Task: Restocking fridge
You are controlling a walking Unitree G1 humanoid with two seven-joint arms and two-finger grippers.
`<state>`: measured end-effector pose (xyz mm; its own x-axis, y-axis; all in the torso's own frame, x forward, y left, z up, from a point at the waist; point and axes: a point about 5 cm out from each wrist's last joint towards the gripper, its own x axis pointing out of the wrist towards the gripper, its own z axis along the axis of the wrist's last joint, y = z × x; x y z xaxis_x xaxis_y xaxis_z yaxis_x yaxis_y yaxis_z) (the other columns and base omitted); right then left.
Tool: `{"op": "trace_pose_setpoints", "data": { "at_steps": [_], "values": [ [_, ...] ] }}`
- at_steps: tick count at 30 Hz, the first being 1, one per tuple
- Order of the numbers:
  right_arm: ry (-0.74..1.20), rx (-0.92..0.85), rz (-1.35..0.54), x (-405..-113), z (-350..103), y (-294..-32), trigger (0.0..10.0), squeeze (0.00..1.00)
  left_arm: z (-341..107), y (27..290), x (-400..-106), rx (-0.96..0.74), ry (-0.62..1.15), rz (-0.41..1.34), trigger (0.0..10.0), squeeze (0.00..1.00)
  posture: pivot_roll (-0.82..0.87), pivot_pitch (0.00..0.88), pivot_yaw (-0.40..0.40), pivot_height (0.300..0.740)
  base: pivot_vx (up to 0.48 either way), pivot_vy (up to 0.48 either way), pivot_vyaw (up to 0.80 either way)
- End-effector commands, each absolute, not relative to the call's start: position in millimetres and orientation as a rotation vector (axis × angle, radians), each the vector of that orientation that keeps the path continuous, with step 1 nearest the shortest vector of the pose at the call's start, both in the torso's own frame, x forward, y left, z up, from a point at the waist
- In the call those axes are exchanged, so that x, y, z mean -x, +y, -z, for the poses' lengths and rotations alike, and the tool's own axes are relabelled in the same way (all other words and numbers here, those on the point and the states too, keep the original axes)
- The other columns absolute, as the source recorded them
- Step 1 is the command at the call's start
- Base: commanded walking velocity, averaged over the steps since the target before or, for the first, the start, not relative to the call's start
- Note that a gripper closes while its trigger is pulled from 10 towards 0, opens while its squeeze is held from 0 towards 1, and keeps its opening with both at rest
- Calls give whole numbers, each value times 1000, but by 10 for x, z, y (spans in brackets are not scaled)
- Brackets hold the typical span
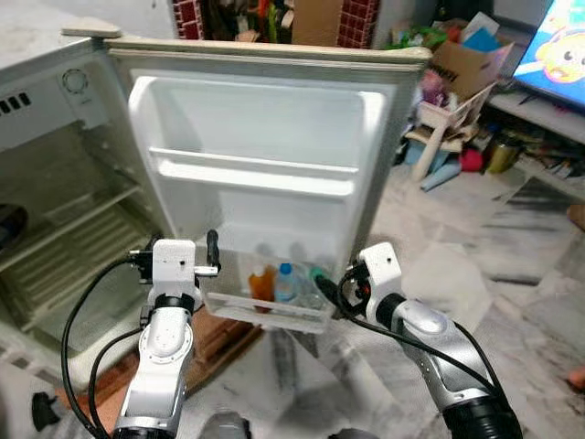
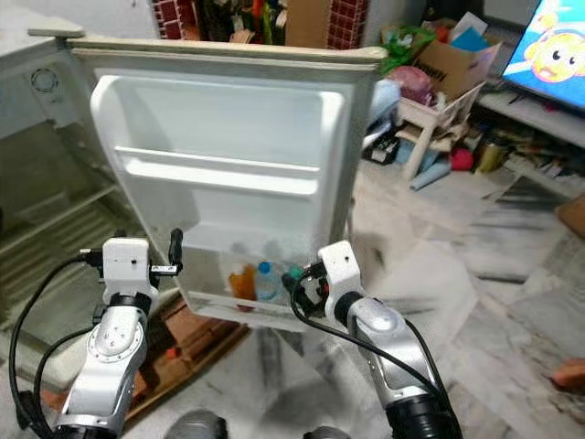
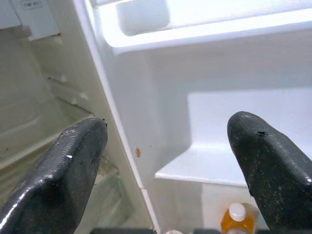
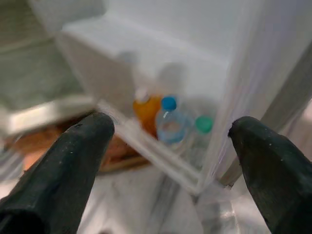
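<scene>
The small fridge stands open, its white door (image 1: 265, 119) swung towards me. In the door's bottom shelf (image 1: 270, 313) stand an orange bottle (image 1: 262, 285), a clear bottle with a blue cap (image 1: 285, 282) and a green-capped bottle (image 1: 313, 282). My left gripper (image 3: 165, 131) is open and empty at the door's hinge-side edge, above the shelf. My right gripper (image 4: 170, 129) is open and empty too, held just in front of the shelf's right end, facing the three bottles (image 4: 168, 119).
The fridge's cabinet (image 1: 64, 238) with its wire shelves is on the left. A brown board (image 1: 219, 340) lies on the floor under the door. Boxes (image 1: 466, 64), a white stool (image 1: 439, 128) and a TV (image 1: 558, 41) crowd the back right. Marble floor (image 1: 448, 265) spreads to the right.
</scene>
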<state>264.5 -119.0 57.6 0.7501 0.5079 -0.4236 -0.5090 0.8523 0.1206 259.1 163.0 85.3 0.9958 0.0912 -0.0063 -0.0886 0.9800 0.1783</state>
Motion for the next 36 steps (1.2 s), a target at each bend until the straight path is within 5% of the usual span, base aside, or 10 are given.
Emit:
{"op": "trace_pose_setpoints", "data": {
  "at_steps": [1, 18, 36],
  "values": [
    [444, 1, -619, -2656, -660, -1095, 10000, 0, -842, 1694, -2581, -198, 21, -108, 10000, 0, 114, 40, 4, 740, 0, -296, 0],
    [435, 21, -661, -2672, -712, -1186, 10000, 0, -841, 1685, -2578, -202, 20, -98, 10000, 0, 114, 45, 9, 740, 0, -104, 0],
    [431, 78, -668, -2673, -680, -1205, 10000, 0, -836, 1680, -2573, -223, 15, -77, 10000, 0, 113, 47, 3, 740, 0, -133, 726]
  ]
}}
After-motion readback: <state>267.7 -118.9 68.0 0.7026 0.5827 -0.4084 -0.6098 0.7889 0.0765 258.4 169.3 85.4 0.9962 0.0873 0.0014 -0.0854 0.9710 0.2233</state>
